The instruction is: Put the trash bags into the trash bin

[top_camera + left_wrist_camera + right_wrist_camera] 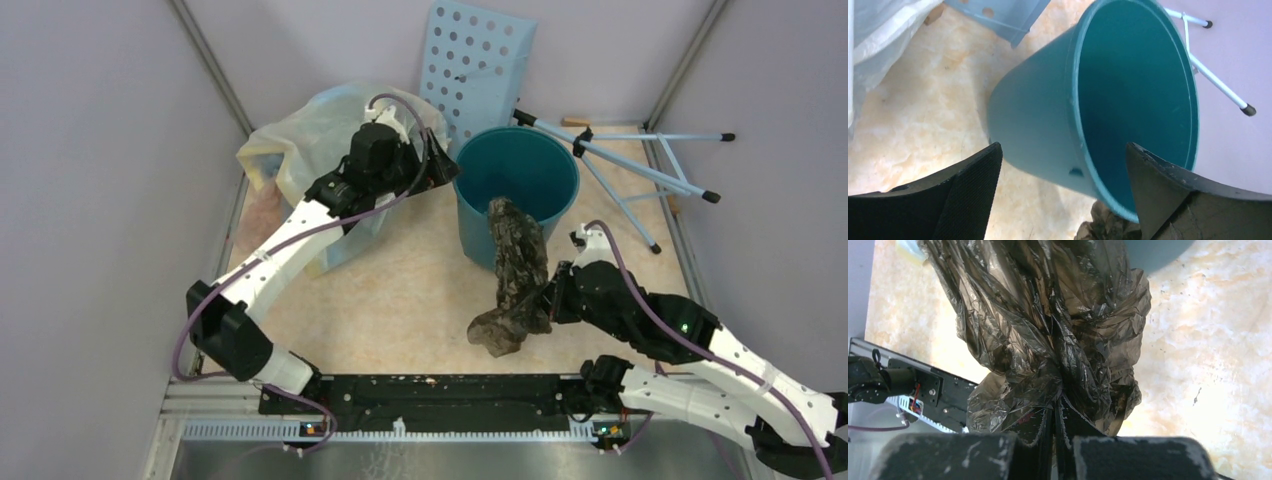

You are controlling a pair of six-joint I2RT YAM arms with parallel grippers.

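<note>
My right hand [553,298] is clamped on the trash bag [516,270], which is still outside the bin. Its top end is just outside the near rim of the trash bin [470,228], and the rest trails down to the tabletop [400,300]. My left hand [443,168], fingers apart, hovers at the bin's left rim. All of the bag has yet to go inside.
</note>
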